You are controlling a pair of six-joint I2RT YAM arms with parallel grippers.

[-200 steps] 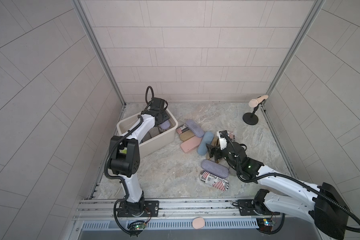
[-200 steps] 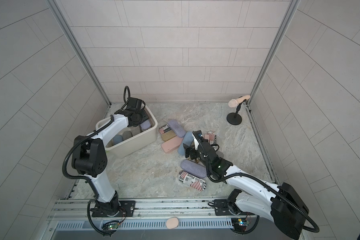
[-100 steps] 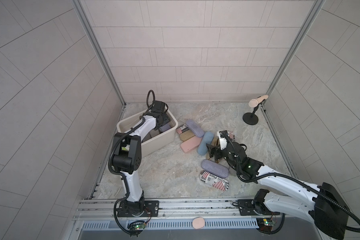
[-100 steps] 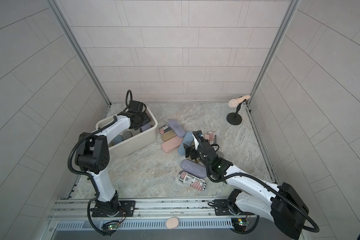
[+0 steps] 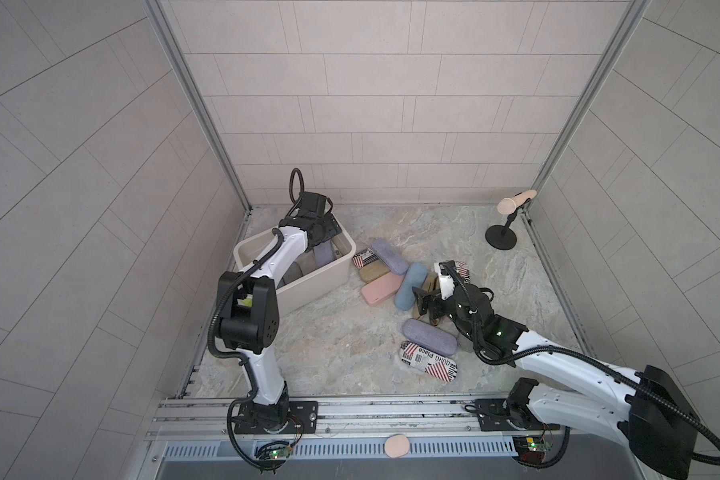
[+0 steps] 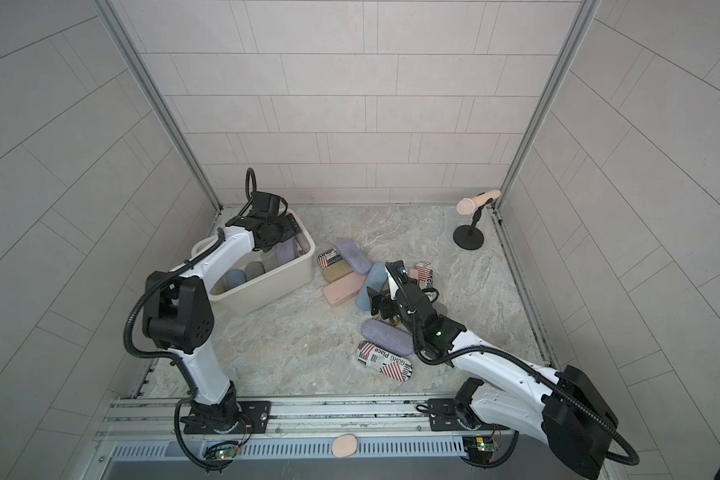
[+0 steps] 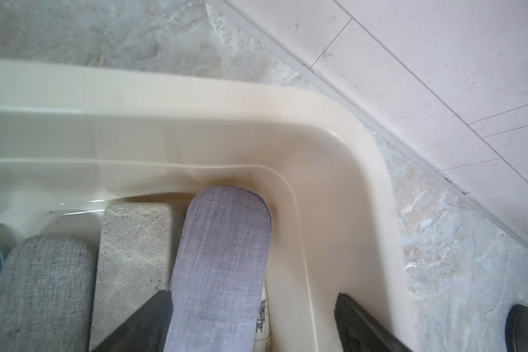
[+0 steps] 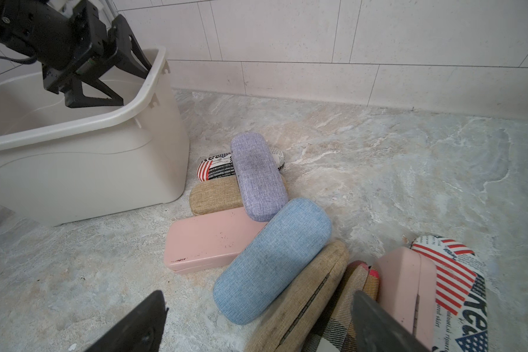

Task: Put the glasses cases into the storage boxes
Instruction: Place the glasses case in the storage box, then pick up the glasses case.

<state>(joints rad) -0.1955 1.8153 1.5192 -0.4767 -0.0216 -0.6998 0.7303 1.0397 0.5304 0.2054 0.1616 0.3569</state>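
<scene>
The cream storage box [image 5: 308, 286] [image 8: 73, 176] stands at the back left. My left gripper [image 7: 255, 323] [image 8: 134, 87] reaches into its far corner, open. A lilac case [image 7: 223, 259] lies between its fingers beside a stone-print case [image 7: 131, 253] and a grey case [image 7: 43, 289]. My right gripper [image 8: 258, 323] [image 5: 427, 303] hangs open low over the pile of glasses cases on the floor. The end of a light blue case [image 8: 272, 259] and a tan case [image 8: 311, 292] lie between its fingers. A pink case [image 8: 208, 243] and another lilac case [image 8: 258, 176] lie beyond.
Plaid [image 8: 354, 289], pink [image 8: 406, 286] and flag-print [image 8: 457, 283] cases crowd my right finger. A lilac case [image 5: 429, 334] and a flag-print case [image 5: 429, 359] lie nearer the front. A microphone stand [image 5: 501, 239] stands back right. The back wall runs close behind the box.
My left gripper has opened inside the box and let go of the lilac case, which now rests in the corner. The right arm has not moved.
</scene>
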